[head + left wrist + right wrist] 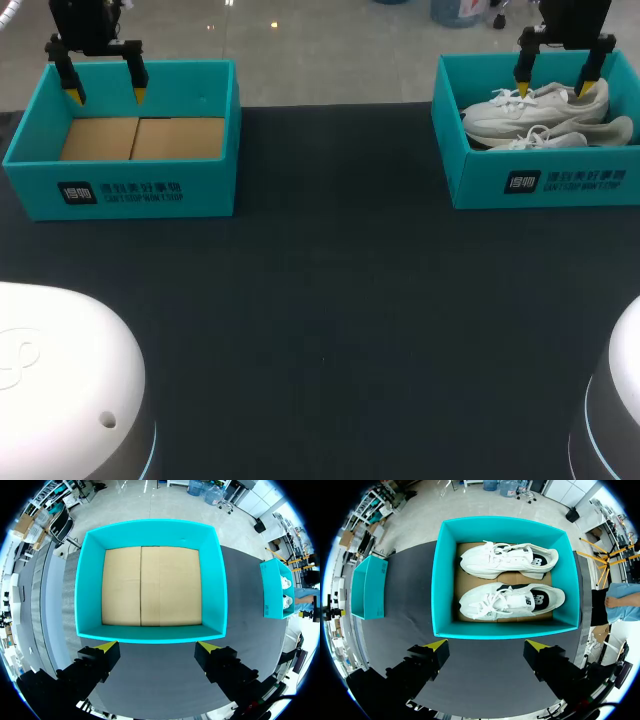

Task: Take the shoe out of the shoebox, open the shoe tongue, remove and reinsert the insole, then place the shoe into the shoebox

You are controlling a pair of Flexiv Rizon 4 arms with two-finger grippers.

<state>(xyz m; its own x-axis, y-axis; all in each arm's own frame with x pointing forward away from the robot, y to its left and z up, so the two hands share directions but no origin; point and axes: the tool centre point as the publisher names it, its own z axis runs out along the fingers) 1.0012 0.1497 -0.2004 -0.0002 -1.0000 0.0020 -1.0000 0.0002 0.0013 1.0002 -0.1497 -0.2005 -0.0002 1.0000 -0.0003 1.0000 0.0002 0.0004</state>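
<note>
Two white shoes stand upright in the teal shoebox [480,180] at the table's right: one shoe [507,559] toward the far wall, the other [510,601] nearer. My right gripper [558,82] hangs open above that box, over the shoes; in the right wrist view the right gripper [487,647] shows its yellow tips wide apart with nothing between them. A second teal shoebox [120,195] at the left holds only a cardboard floor [150,586]. My left gripper [105,97] hangs open above it, its tips [155,646] spread and empty.
A dark table mat [330,320] spreads between the two boxes and toward me. The white bases of my arms [60,380] stand at the near corners. In each wrist view the other box [367,587] sits off to the side.
</note>
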